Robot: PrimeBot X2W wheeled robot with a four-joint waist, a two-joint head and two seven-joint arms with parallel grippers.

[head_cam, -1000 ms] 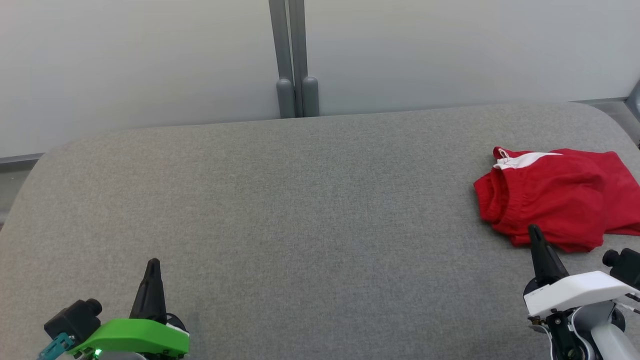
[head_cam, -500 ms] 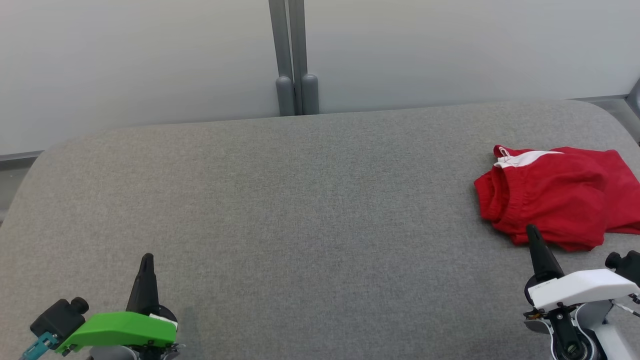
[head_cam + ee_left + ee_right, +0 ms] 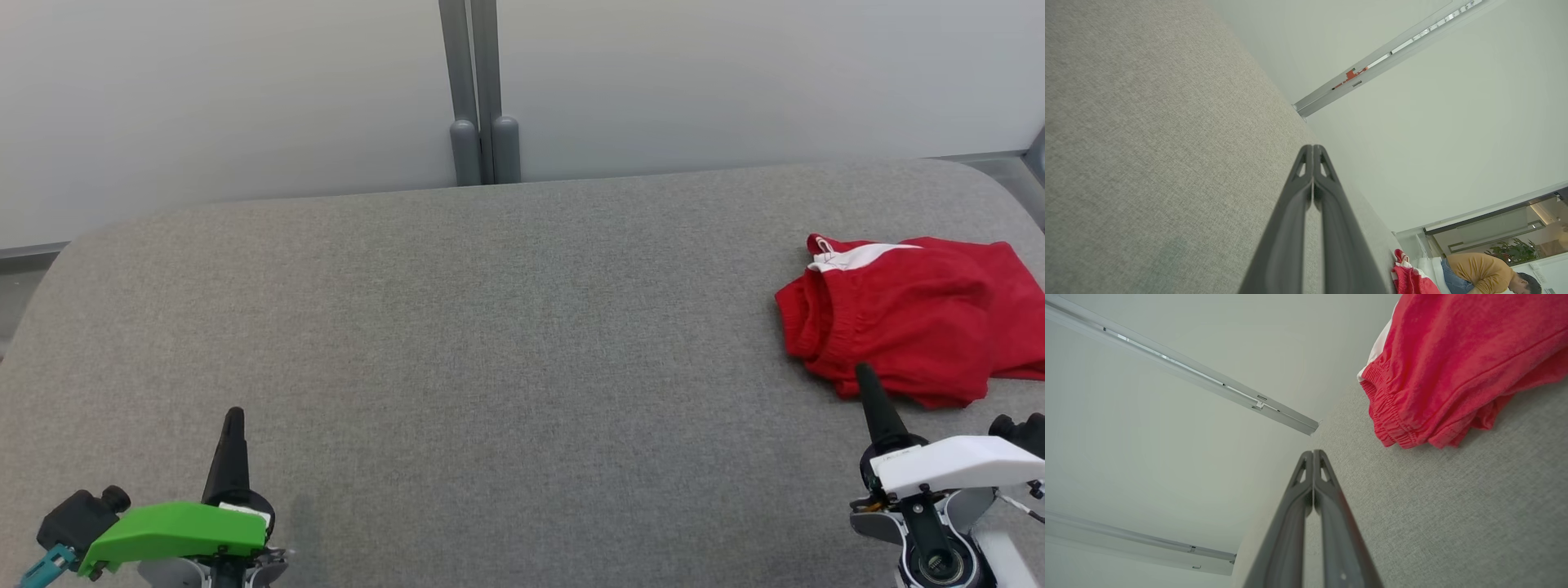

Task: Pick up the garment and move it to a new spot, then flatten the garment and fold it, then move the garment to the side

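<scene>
The red garment [image 3: 906, 327] lies bunched at the bench's [image 3: 506, 343] right, likely parked aside. The left gripper [image 3: 234, 418] and right gripper [image 3: 863, 377] wait near, fingers [image 3: 1290, 526] pressed together, empty.

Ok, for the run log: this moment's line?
garment: grey surface, right side | left gripper: shut, empty | right gripper: shut, empty, near garment

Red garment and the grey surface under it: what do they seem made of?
The red garment looks like soft matte cloth, perhaps cotton: it creases, and its waistband is gathered like elastic. The grey surface looks like matte upholstery fabric with a fine speckled weave.
</scene>
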